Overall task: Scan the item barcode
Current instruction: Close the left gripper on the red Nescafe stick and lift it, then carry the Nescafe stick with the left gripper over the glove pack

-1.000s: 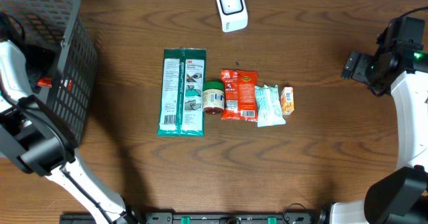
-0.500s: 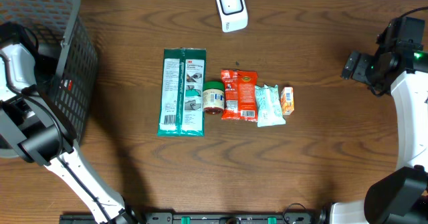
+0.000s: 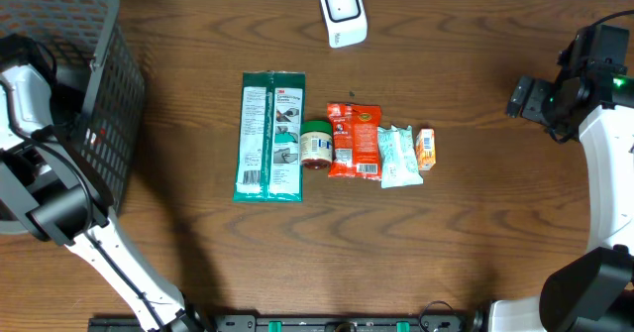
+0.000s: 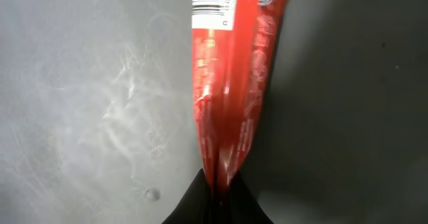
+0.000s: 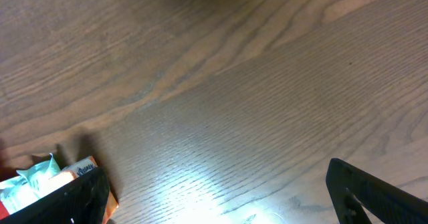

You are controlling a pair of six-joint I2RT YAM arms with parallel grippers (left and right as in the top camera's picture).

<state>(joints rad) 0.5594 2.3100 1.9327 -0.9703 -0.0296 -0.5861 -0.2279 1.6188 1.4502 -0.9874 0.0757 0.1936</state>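
Note:
In the left wrist view a red glossy packet (image 4: 227, 97) with a white barcode label (image 4: 214, 3) at its top lies over the grey basket floor (image 4: 87, 103). My left gripper (image 4: 217, 187) is shut on the packet's lower edge. From overhead, the left arm (image 3: 25, 84) reaches into the basket, and the gripper itself is hidden behind the basket wall. The white scanner (image 3: 343, 13) stands at the table's far edge. At the right, my right gripper (image 3: 522, 99) hangs open over bare wood, holding nothing (image 5: 214, 190).
The dark mesh basket (image 3: 99, 35) fills the left end. A row in the middle holds a green 3M pack (image 3: 269, 136), a green-lidded jar (image 3: 316, 144), a red snack pack (image 3: 354, 141), a pale green pack (image 3: 399, 157) and an orange box (image 3: 425, 147).
My left gripper has closed on the red packet inside the basket after the arm shifted slightly. The right arm has not moved.

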